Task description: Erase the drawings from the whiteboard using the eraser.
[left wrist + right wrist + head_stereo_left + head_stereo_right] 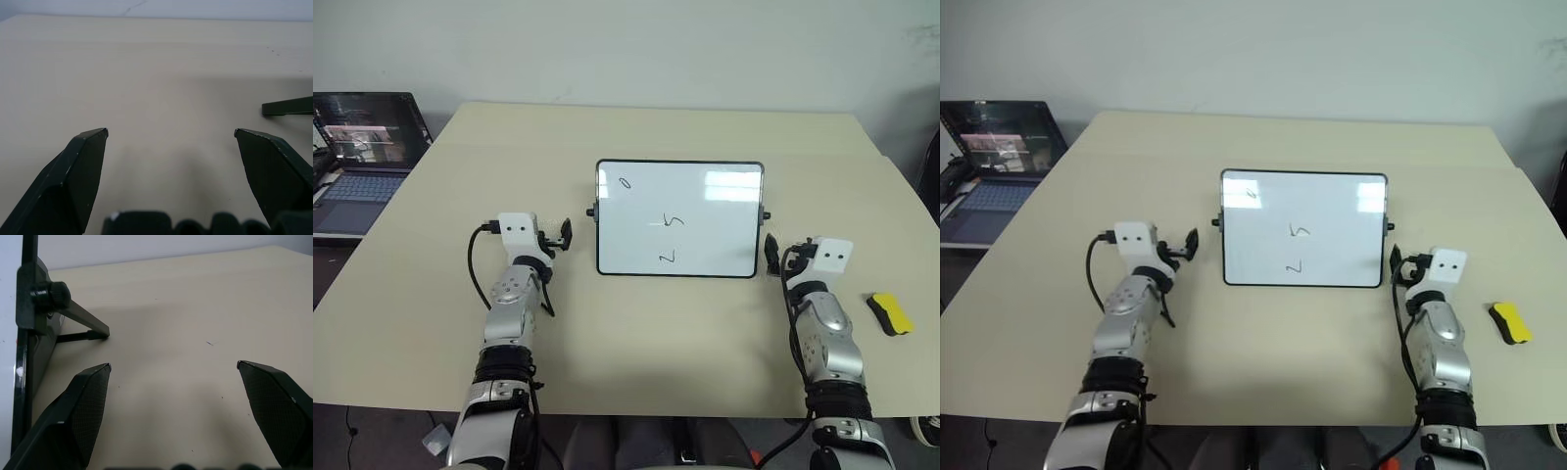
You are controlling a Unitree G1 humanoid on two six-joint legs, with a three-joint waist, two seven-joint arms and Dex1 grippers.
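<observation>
Beige tabletop [636, 323] carrying a whiteboard [715, 220] standing at centre, its drawings [672, 221] still showing. The eraser [890, 313] is lying at the right edge. Left gripper [565, 235] and right gripper [771, 257] are flanking the board, jaws open, holding nothing.

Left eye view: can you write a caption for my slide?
Whiteboard with three drawings stands between two open tools; eraser lies at right.

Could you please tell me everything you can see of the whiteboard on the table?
The whiteboard is a small glossy white rectangle in a thin black rounded frame, with a black knob on each short side. It stands propped on a black leg on the beige table, between the two grippers, touched by neither. Three black squiggles remain on it.
</observation>
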